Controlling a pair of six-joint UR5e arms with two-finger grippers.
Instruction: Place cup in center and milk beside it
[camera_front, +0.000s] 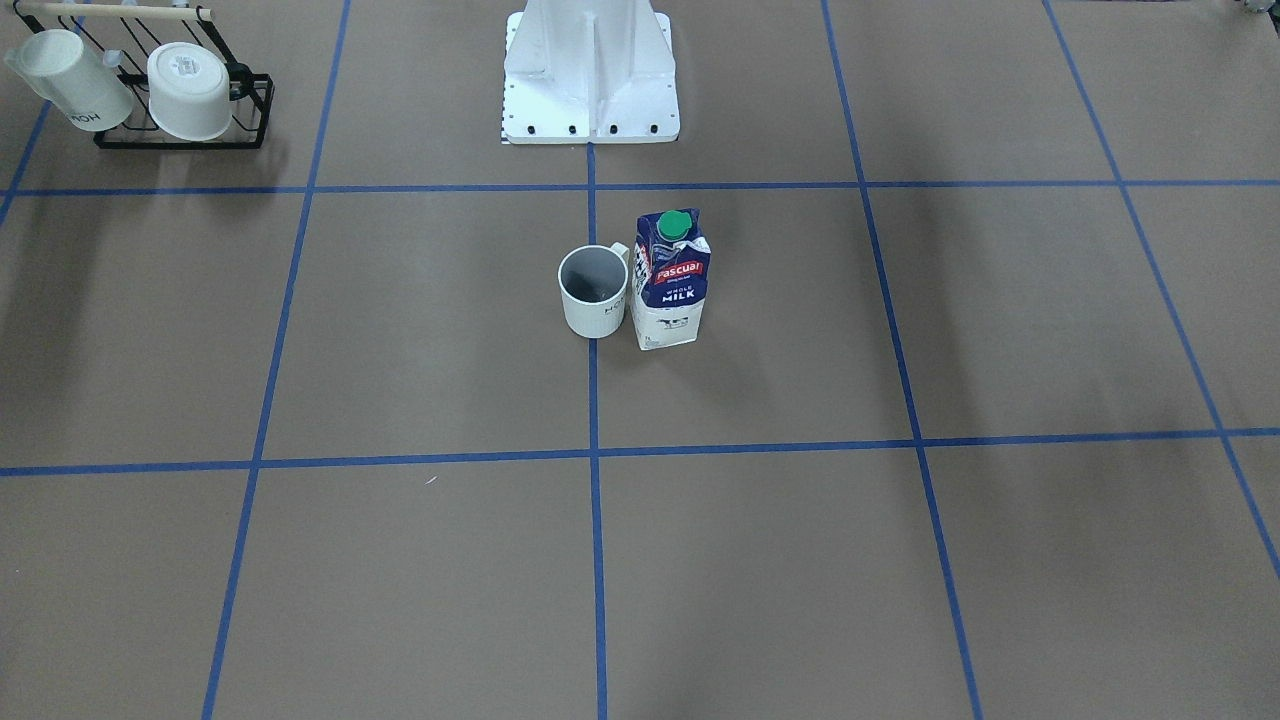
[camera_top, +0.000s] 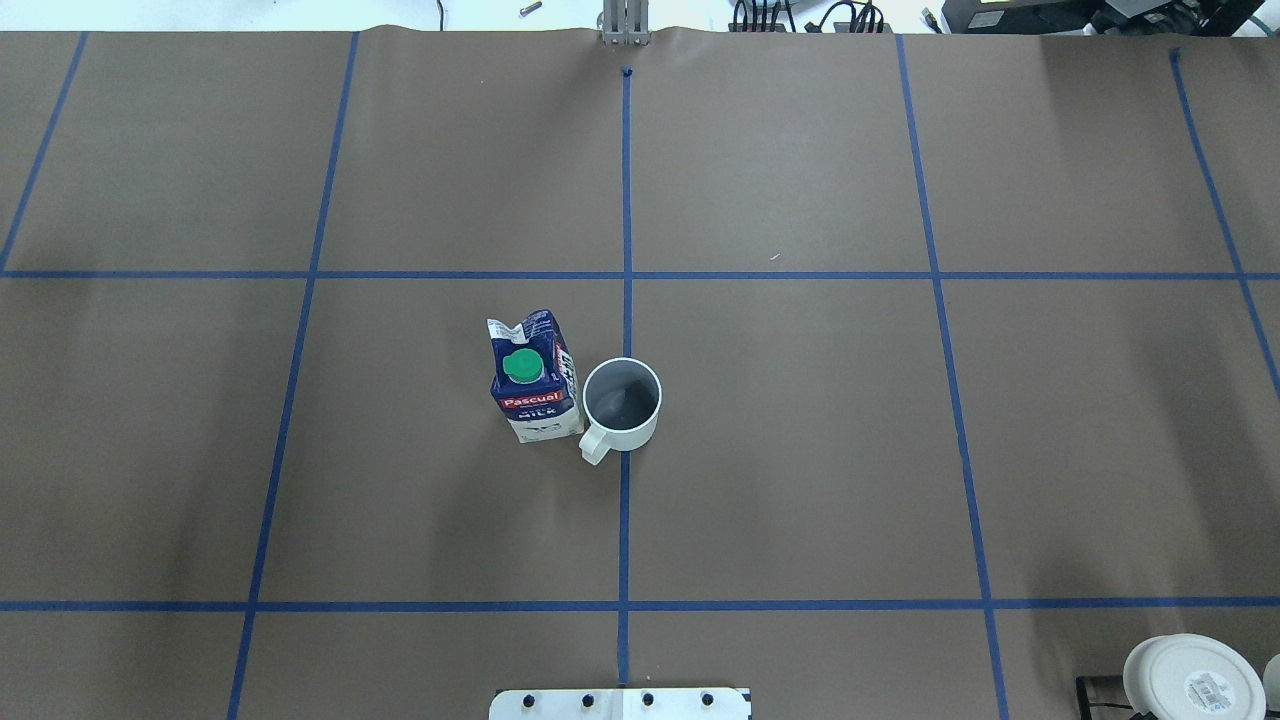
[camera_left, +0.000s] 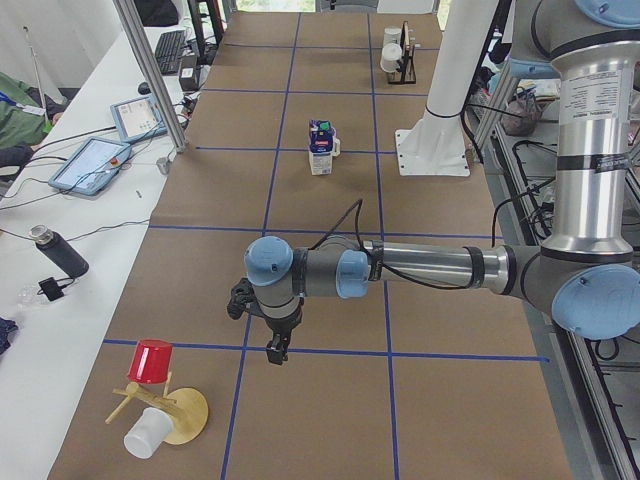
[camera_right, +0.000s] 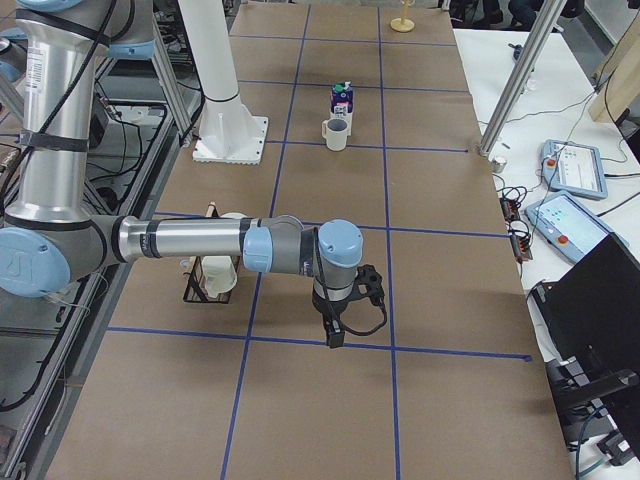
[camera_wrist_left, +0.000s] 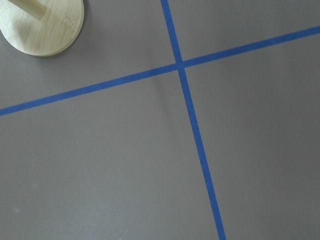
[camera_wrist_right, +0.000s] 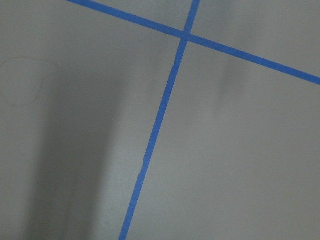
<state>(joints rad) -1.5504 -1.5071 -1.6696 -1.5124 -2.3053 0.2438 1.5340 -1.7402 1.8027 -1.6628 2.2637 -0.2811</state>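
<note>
the brown worktop, ruled into squares by blue tape, is seen across every view. the left arm is stretched level across the middle of the left side view, and the right arm is stretched level across the middle of the right side view. the white robot pedestal is bolted down at the top centre of the front-facing view. a black wire rack with two white cups tipped on it is seen at the upper left of that view. a wooden stand with a red cup on it is seen at the lower left of the left side view.

the milk carton is stood upright just right of frame centre in the front-facing view, with its green cap on top. the cup is set upright on the central tape line, at the middle of the worktop, just left of the carton, with its handle turned towards the carton. whether the two touch cannot be told.

the left end effector is hung pointing down over the worktop at the lower centre of the left side view, near a tape crossing. the right end effector is hung likewise at the lower centre of the right side view. how far either is opened cannot be told, but nothing is held.
</note>
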